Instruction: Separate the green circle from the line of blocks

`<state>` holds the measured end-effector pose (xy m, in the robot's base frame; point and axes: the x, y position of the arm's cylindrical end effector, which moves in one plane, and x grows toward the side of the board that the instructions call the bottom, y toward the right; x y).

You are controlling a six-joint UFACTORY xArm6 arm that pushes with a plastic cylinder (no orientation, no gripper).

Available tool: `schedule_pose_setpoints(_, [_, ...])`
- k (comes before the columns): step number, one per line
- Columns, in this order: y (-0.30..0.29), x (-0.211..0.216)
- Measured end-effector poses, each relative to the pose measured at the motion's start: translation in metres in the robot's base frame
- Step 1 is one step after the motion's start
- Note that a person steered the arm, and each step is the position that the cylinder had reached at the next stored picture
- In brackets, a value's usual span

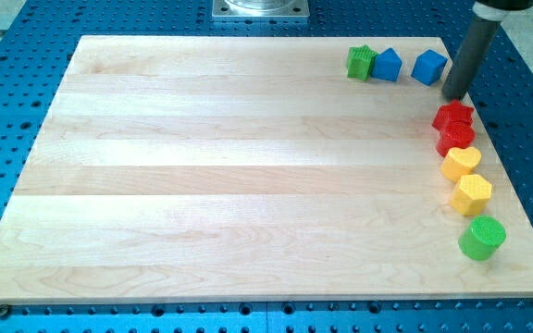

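The green circle (482,238) is a short green cylinder at the view's lower right, at the bottom end of a line of blocks along the board's right edge. Above it in the line sit a yellow hexagon-like block (471,193), a yellow heart-like block (461,163), a red block (456,139) and another red block (452,117). My tip (454,95) is at the view's upper right, just above the top red block and right of a blue block (429,67). It is far from the green circle.
A green star-like block (361,62) and a blue block (388,65) sit near the board's top edge. The wooden board (248,166) lies on a blue perforated table (7,111). A metal mount (260,8) is at the view's top.
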<state>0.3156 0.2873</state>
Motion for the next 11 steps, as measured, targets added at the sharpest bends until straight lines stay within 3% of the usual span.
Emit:
schedule_pose_setpoints(2, [-0.028, -0.024])
schedule_pose_setpoints(3, [-0.038, 0.011])
schedule_pose_setpoints(4, [0.028, 0.019])
schedule_pose_setpoints(5, [0.057, 0.089])
schedule_pose_setpoints(6, [0.025, 0.225])
schedule_pose_setpoints(7, [-0.053, 0.241])
schedule_pose_setpoints(8, [-0.061, 0.288])
schedule_pose_setpoints(9, [-0.065, 0.3])
schedule_pose_setpoints(10, [-0.149, 0.269])
schedule_pose_setpoints(11, [-0.185, 0.19])
